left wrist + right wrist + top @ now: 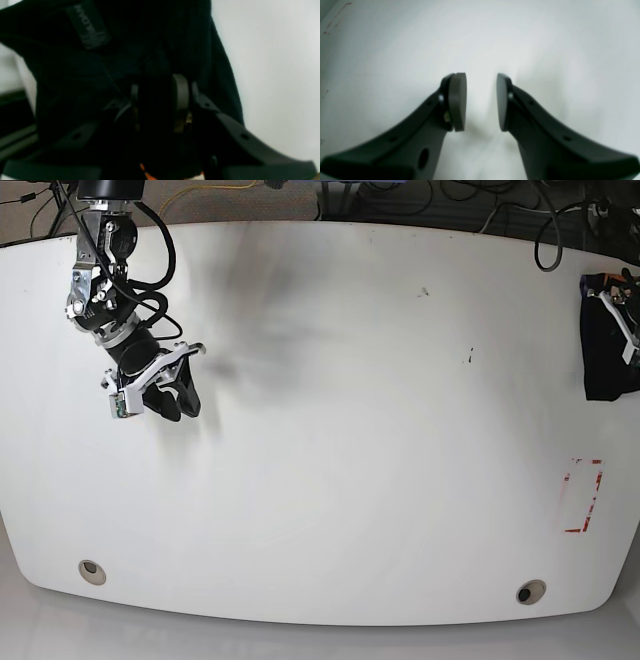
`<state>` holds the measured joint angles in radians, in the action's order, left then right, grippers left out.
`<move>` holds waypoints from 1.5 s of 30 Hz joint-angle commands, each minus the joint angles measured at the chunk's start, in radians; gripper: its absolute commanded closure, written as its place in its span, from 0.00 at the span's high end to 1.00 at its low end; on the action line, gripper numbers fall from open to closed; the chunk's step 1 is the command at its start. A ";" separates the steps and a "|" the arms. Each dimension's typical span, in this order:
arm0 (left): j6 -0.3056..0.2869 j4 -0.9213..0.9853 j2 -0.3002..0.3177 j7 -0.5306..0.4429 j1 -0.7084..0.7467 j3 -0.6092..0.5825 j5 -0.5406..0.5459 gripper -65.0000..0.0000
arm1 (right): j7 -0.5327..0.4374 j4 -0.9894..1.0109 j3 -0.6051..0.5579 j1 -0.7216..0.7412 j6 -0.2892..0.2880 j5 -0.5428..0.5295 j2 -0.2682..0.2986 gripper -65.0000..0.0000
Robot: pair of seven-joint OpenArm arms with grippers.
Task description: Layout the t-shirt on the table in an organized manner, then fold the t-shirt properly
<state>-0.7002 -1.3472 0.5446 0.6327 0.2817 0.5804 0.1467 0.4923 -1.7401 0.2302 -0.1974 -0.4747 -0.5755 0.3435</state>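
The black t-shirt (603,355) lies at the far right edge of the white table (330,430). My left gripper (622,315) is above it. In the left wrist view the dark t-shirt (75,75) fills most of the frame, with its neck label (88,25) showing and a bit of orange print at the bottom. The left gripper (157,100) is partly open and empty over this cloth. My right gripper (178,405) hovers over the table's back left area. In its wrist view the right gripper (481,102) stands nearly shut, with only bare table (545,50) between the pads.
A red-and-white tape rectangle (583,495) lies near the right front. Two grommet holes (91,571) (530,591) sit near the front corners. Cables (540,220) run behind the back edge. Small dark specks (468,358) mark the surface.
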 commanded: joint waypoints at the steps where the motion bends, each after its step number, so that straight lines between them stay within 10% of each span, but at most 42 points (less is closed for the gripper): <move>1: 0.002 -0.011 0.025 0.006 -0.002 0.008 -0.011 0.23 | -0.028 -0.021 0.008 0.011 -0.008 -0.015 0.015 0.30; 10: 0.002 -0.142 0.013 0.011 -0.054 0.008 -0.009 0.23 | -0.028 -0.031 0.007 0.009 -0.008 -0.013 -0.005 0.30; 18: 0.002 -0.324 -0.145 -0.018 -0.154 0.005 -0.035 0.23 | 0.021 -0.071 -0.004 0.005 -0.003 -0.004 -0.013 0.30; 26: 0.002 -0.421 -0.321 -0.320 -0.129 -0.168 -0.240 0.23 | -0.139 -0.059 -0.081 -0.032 0.000 0.384 -0.083 0.30; 32: 0.172 -0.432 -0.455 -0.590 -0.032 -0.248 -0.352 0.23 | -0.338 -0.056 -0.016 -0.095 -0.008 0.684 -0.225 0.30; 45: 0.268 -0.460 -0.593 -0.788 0.285 -0.342 -0.365 0.23 | -0.458 -0.064 0.074 -0.322 -0.009 0.608 -0.261 0.30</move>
<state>-0.4423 -1.7668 -0.0521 -0.1207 0.5293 0.2424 -0.2333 0.0700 -1.7798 0.2989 -0.4843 -0.4767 0.0631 0.0750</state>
